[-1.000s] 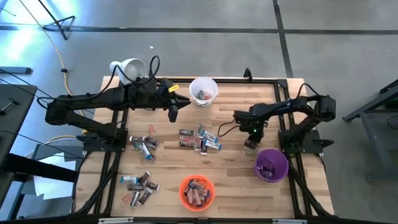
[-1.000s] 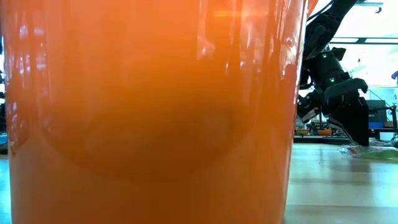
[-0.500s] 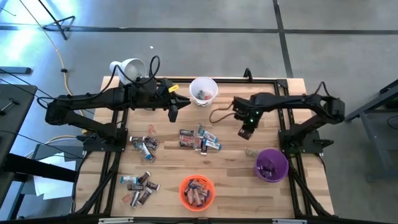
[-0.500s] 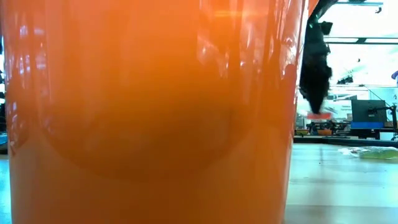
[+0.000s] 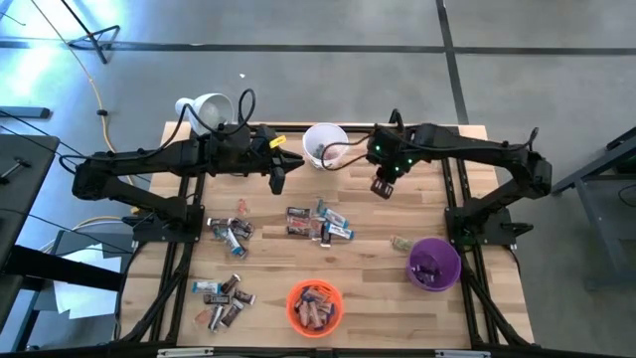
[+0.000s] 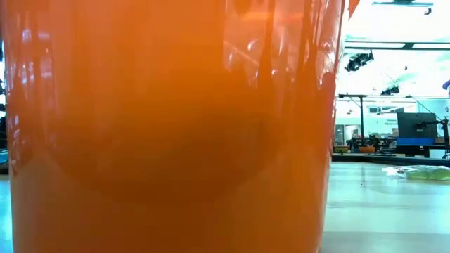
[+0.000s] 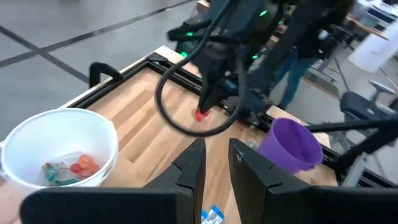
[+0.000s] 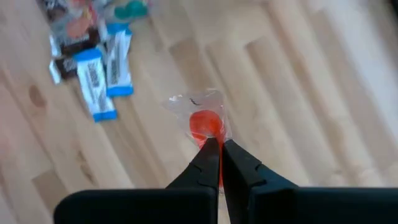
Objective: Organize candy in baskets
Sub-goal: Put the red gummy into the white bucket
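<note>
My right gripper [image 5: 381, 189] hangs over the table just right of the white basket [image 5: 325, 146], shut on a red candy in a clear wrapper [image 8: 205, 121]. The left wrist view also shows that candy [image 7: 200, 115]. My left gripper [image 5: 276, 177] waits left of the white basket, slightly open and touching nothing. The orange basket [image 5: 315, 305] at the near edge holds brown bars. The purple basket [image 5: 434, 264] stands near the right. Loose candy [image 5: 318, 221] lies in piles at mid-table. My right gripper pinches the red candy by one end of its clear wrapper [image 8: 210, 138] between its two fingertips. The fingers point down from above. The candy is lifted clear of the table and sticks out past the tips.
More candy piles lie at the left [image 5: 231, 231] and near left [image 5: 224, 296]. A greenish piece [image 5: 400, 242] sits beside the purple basket. A white lamp [image 5: 204, 107] stands at the far left corner. The orange basket [image 6: 169, 126] fills the low view.
My right gripper has risen from beside the purple basket and travelled toward the far edge and left, to beside the white basket, carrying the red candy. It has left the low view. The greenish piece stays on the table.
</note>
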`<state>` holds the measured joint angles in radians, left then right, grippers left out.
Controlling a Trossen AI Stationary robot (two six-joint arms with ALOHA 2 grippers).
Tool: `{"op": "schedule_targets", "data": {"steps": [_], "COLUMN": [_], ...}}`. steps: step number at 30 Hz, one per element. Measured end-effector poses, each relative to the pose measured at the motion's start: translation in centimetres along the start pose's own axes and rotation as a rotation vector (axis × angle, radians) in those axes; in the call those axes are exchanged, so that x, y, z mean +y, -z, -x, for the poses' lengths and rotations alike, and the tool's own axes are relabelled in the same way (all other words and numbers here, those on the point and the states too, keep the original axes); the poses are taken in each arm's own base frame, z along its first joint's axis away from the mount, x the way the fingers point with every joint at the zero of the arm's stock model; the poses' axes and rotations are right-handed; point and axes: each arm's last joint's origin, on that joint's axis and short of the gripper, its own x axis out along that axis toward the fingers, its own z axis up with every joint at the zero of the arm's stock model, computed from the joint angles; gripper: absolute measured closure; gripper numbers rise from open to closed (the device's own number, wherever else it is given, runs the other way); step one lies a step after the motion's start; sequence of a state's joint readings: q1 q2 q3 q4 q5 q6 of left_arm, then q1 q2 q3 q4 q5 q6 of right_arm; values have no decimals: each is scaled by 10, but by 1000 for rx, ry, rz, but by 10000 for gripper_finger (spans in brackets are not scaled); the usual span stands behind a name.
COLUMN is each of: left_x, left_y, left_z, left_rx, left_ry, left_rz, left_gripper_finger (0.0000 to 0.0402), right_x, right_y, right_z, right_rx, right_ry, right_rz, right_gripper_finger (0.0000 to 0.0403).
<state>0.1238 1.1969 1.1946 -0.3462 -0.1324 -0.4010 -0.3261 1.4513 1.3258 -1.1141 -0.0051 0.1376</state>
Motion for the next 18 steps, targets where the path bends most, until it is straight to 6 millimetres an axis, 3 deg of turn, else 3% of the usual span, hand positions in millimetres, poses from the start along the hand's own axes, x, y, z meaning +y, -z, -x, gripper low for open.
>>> {"op": "schedule_targets", "data": {"steps": [6,18], "left_x": [3,11], "left_y": [-1,-8], "left_z": [0,3], "left_rx": [-47,-192], "left_ry": [-109,-392], "left_rz": [18,-49], "left_gripper_finger": [346,346], "right_x": [-11,-55], "right_y": [-10,-23], "right_z": [16,18], "right_rx": [-64,-166], "right_ry": [93,195], "right_rz": [74,67], "right_gripper_finger": [403,403]}}
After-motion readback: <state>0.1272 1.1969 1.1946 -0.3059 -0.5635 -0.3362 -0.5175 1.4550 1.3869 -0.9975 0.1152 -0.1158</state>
